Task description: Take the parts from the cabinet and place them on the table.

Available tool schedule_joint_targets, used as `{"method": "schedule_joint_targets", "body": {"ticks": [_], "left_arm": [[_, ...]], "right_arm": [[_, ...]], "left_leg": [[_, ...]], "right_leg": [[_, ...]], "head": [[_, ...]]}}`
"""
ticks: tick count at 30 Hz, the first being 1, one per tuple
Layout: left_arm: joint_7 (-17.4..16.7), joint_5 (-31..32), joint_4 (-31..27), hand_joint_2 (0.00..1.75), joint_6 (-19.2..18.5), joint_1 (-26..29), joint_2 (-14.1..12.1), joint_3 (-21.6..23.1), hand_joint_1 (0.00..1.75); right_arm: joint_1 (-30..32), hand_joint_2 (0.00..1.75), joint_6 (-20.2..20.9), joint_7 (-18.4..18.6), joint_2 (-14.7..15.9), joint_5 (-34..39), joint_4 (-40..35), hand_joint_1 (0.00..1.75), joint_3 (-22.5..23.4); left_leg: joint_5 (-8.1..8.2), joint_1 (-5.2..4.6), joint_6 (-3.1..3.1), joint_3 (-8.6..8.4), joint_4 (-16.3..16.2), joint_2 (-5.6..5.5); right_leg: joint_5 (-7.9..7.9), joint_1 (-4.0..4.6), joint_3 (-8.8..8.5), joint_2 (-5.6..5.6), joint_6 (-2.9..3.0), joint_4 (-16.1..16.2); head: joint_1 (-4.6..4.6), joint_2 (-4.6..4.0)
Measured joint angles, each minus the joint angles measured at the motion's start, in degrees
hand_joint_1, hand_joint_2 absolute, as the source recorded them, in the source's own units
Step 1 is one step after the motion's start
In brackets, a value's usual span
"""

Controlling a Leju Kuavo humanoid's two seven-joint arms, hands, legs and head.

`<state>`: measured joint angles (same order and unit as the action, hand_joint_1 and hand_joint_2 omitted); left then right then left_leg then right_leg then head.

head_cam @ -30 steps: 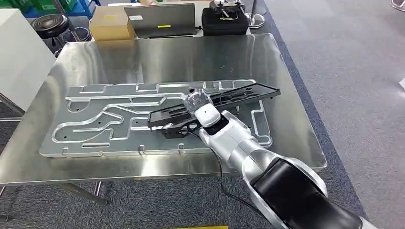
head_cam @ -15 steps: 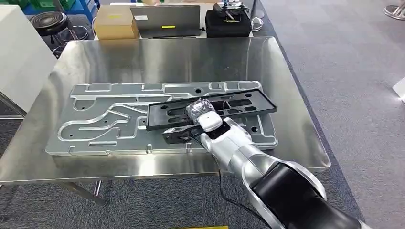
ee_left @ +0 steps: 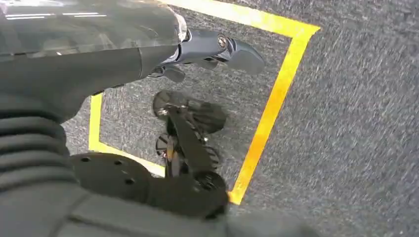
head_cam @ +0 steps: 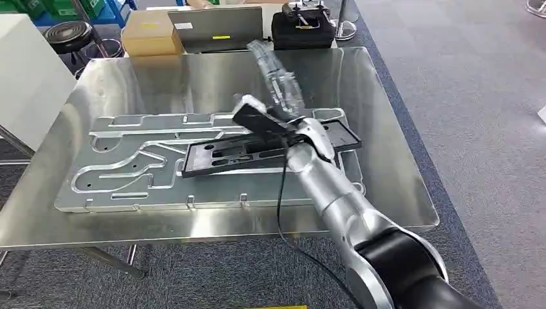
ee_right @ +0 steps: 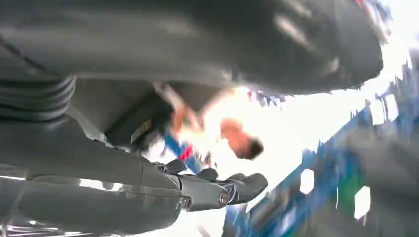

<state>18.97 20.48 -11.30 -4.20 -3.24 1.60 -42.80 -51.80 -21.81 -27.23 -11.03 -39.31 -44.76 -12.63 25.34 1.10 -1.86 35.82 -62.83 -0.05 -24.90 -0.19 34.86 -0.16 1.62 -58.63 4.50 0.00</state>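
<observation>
Head view: black part (head_cam: 270, 147) lies on the metal plate (head_cam: 141, 161), below the lifted right hand (head_cam: 273, 80), fingers released.

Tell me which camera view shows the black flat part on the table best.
The head view: the black flat part lies whole on the silver machined plate, the right hand lifted above it. The right wrist view is blurred and the left wrist view faces the carpet; neither lets me make out the part.
</observation>
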Motion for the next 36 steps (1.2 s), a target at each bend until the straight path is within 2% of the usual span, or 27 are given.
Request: {"method": "schedule_joint_targets", "body": {"ticks": [1,2,5,6,7,8,10,11,12,13,14,15,16,17,20,21,22,23,25,26,27,28,29,31,32,33,36], "left_arm": [[0.00,0.04,0.00,0.00,-0.09,0.05,-0.04,-0.37,0.00],[0.11,0.18,0.00,0.00,-0.15,0.05,-0.04,-0.54,0.00],[1.09,0.22,0.00,0.00,-0.96,0.30,-0.07,-1.35,0.00],[1.29,0.33,0.00,0.00,-1.16,0.48,-0.07,-1.64,0.00],[1.57,0.44,0.00,0.00,-1.29,0.72,-0.07,-1.81,0.00],[1.68,0.53,0.00,0.00,-1.37,0.88,-0.07,-1.94,0.00],[1.73,0.57,0.00,0.00,-1.42,0.90,-0.13,-2.21,0.00],[1.81,0.57,0.00,0.00,-1.44,0.89,-0.17,-2.29,0.00],[1.88,0.57,0.00,0.00,-1.46,0.84,-0.20,-2.38,0.00],[2.23,0.48,0.00,0.00,-1.55,0.74,-0.20,-2.75,0.00],[2.54,0.37,0.00,0.00,-1.66,0.56,-0.20,-3.10,0.00],[2.91,0.39,0.00,0.00,-1.79,0.54,-0.17,-3.37,0.00],[3.24,0.39,0.00,0.00,-1.84,0.67,-0.17,-3.63,0.00],[3.41,0.44,0.00,0.00,-1.84,1.00,-0.17,-3.93,0.00],[3.76,0.81,0.00,0.00,-1.81,1.41,-0.22,-4.90,0.00],[3.80,1.01,0.00,0.00,-1.86,1.54,-0.37,-5.20,0.00],[3.95,1.03,0.00,0.00,-1.99,1.55,-0.63,-5.51,0.00],[3.96,1.05,0.00,0.00,-2.05,1.65,-0.63,-5.68,0.00],[4.13,1.18,0.00,0.00,-2.14,1.61,-0.63,-6.03,0.00],[4.17,1.20,0.00,0.00,-2.14,1.65,-0.63,-6.12,0.00],[4.31,1.29,0.00,0.00,-2.16,1.72,-0.63,-6.23,0.00],[4.44,1.53,0.00,0.00,-2.21,1.82,-0.63,-6.34,0.00],[4.59,1.55,0.00,0.00,-2.25,1.83,-0.63,-6.42,0.00],[4.61,1.73,0.00,0.00,-2.29,1.67,-0.63,-6.68,0.00],[4.46,1.81,-0.04,0.00,-2.27,1.45,-0.66,-6.86,0.00],[4.44,1.95,-0.04,0.00,-2.27,1.47,-0.57,-7.06,0.00],[4.04,2.27,-0.02,0.00,-2.21,1.66,-0.50,-7.47,0.00]], "right_arm": [[1.61,0.00,0.15,0.35,1.58,1.53,-4.70,0.00,0.55],[3.16,0.00,-0.64,0.59,3.41,2.02,-9.45,0.00,1.39],[13.09,0.00,-5.67,-1.15,8.11,4.09,-25.05,0.00,4.77],[17.25,0.00,-6.67,-2.26,9.27,5.11,-29.79,0.00,6.30],[20.45,0.00,-6.95,-3.65,10.83,6.33,-34.80,0.00,8.32],[22.96,0.00,-6.88,-4.24,11.77,6.94,-38.60,0.00,10.06],[26.61,0.00,-6.80,-4.85,13.00,6.90,-43.29,0.00,12.40],[27.39,0.00,-6.95,-4.85,13.35,6.68,-44.89,0.00,13.17],[28.21,0.00,-7.24,-4.83,13.42,6.22,-45.36,0.00,13.35],[29.74,0.00,-8.43,-4.81,13.93,6.00,-47.04,0.00,14.31],[33.05,0.00,-9.25,-5.18,14.25,6.62,-49.06,0.00,15.37],[37.61,0.00,-9.90,-6.46,14.75,7.89,-51.62,0.00,17.17],[41.11,0.00,-10.01,-7.90,15.08,9.86,-53.97,0.00,19.97],[43.40,0.00,-9.19,-8.87,15.12,12.06,-55.03,0.00,23.53],[51.47,0.00,-6.23,-11.81,14.64,14.97,-55.98,0.00,29.23],[53.77,0.00,-5.51,-12.15,14.33,15.09,-55.98,0.00,30.60],[55.16,0.00,-5.05,-12.42,13.47,15.07,-55.91,0.00,32.13],[56.26,0.00,-4.83,-12.52,12.76,14.98,-55.89,0.00,32.98],[58.43,0.00,-4.77,-12.48,11.80,14.15,-55.67,0.00,34.64],[59.26,0.00,-4.77,-11.95,11.54,13.54,-55.50,0.00,35.37],[59.75,0.00,-4.74,-10.84,11.21,12.42,-55.19,0.00,36.15],[60.17,0.00,-4.59,-9.76,10.90,11.38,-54.86,0.00,36.87],[60.62,0.00,-4.01,-8.78,10.62,10.28,-54.24,0.00,37.79],[61.07,0.00,-2.41,-8.44,10.05,8.57,-52.20,0.00,40.33],[61.17,0.00,-1.73,-8.55,9.63,7.57,-51.25,0.00,41.88],[61.05,0.00,-1.24,-8.61,9.26,6.65,-50.31,0.00,43.24],[60.92,0.00,-0.42,-9.97,7.95,4.65,-46.57,0.00,47.74]], "left_leg": [[-0.03,-0.01,0.38,-1.60,3.55,-0.06],[0.18,-0.42,0.70,-2.20,4.55,-0.07],[0.12,-0.47,1.66,-2.26,4.38,-0.51],[-0.25,0.24,2.28,-2.74,5.11,-0.65],[-0.29,0.16,2.46,-3.02,5.35,-0.73],[-0.27,0.15,2.83,-2.96,5.35,-0.68],[-0.27,-0.09,3.02,-2.79,5.34,-0.43],[-0.22,-0.17,3.09,-2.72,5.29,-0.28],[-0.19,-0.20,3.12,-2.73,5.26,-0.05],[-0.27,-0.20,3.08,-2.79,5.20,0.29],[-0.26,-0.15,3.10,-2.84,5.16,0.27],[-0.19,-0.04,3.09,-2.88,5.05,-0.39],[-0.03,-0.05,2.88,-2.89,4.75,-0.97],[0.26,-0.47,2.43,-2.68,4.19,-1.23],[0.12,-0.39,1.62,-2.66,4.43,-1.21],[0.17,-0.49,1.20,-2.46,4.35,-1.25],[1.08,-0.34,0.96,-2.39,3.81,-1.00],[3.90,-0.33,0.70,-1.45,1.39,-0.69],[9.65,-0.30,0.32,1.42,-7.22,-0.55],[11.52,-0.30,0.21,2.45,-11.04,-0.49],[11.86,-0.30,0.16,2.27,-12.27,-0.46],[11.14,-0.32,0.25,0.74,-10.83,-0.45],[9.50,-0.33,0.42,-2.18,-6.85,-0.44],[6.41,-0.41,1.20,-10.10,4.95,-0.45],[7.43,-0.74,1.72,-10.41,6.03,-0.47],[6.06,-1.12,2.02,-10.29,6.56,-0.50],[4.44,-1.26,3.12,-9.46,6.69,-0.47]], "right_leg": [[-0.11,0.01,0.05,-0.02,-0.22,-0.09],[-0.11,0.36,0.34,0.05,-0.64,-0.31],[0.05,0.35,-0.40,-0.31,-1.71,0.54],[-0.43,0.49,-0.65,-0.40,-2.24,0.40],[-1.34,0.21,-0.45,0.02,-2.56,-0.61],[-3.50,0.19,1.18,0.16,-2.71,-3.74],[-8.00,-0.05,6.17,0.18,-2.99,-13.43],[-8.97,-0.10,7.90,0.17,-3.11,-16.63],[-8.48,-0.19,8.58,0.16,-3.18,-17.61],[-6.91,-0.24,7.66,0.15,-3.23,-15.89],[-4.71,-0.36,5.37,0.07,-3.22,-11.91],[-2.16,-0.56,1.82,0.06,-3.15,-5.98],[-0.78,-0.64,-1.13,-0.04,-2.94,-1.02],[-1.10,-0.26,-1.38,0.06,-2.71,0.08],[-0.96,-0.08,-1.12,0.33,-2.06,-0.22],[-0.58,-0.58,-1.07,0.25,-1.47,0.29],[-0.22,-0.74,-0.86,0.08,-0.99,0.50],[0.11,-0.73,-0.43,0.06,-0.57,0.48],[0.73,-0.64,0.43,0.04,-0.36,0.44],[1.11,-0.55,1.01,-0.02,-0.34,0.37],[1.47,-0.50,1.59,-0.01,-0.34,0.24],[1.89,-0.49,2.19,0.05,-0.41,0.08],[2.25,-0.49,2.77,0.15,-0.55,-0.05],[3.27,-0.49,3.60,0.22,-1.02,-0.18],[3.81,-0.49,3.49,0.05,-1.39,0.03],[4.00,-0.32,3.23,0.10,-1.77,0.14],[5.93,-0.66,3.18,0.08,-3.09,1.28]], "head": [[0.00,0.00],[0.00,0.00],[0.00,0.00],[0.00,0.00],[-0.02,0.00],[0.00,0.00],[0.00,0.00],[-0.02,0.00],[-0.02,0.00],[-0.02,0.00],[-0.02,0.00],[-0.02,0.00],[-0.02,0.00],[0.02,0.00],[0.00,0.00],[0.00,0.00],[0.00,0.00],[0.00,0.00],[0.00,0.00],[0.00,0.00],[0.00,0.00],[0.00,0.00],[0.00,0.00],[0.00,0.00],[0.00,0.00],[-0.04,0.00],[0.00,0.00]]}}
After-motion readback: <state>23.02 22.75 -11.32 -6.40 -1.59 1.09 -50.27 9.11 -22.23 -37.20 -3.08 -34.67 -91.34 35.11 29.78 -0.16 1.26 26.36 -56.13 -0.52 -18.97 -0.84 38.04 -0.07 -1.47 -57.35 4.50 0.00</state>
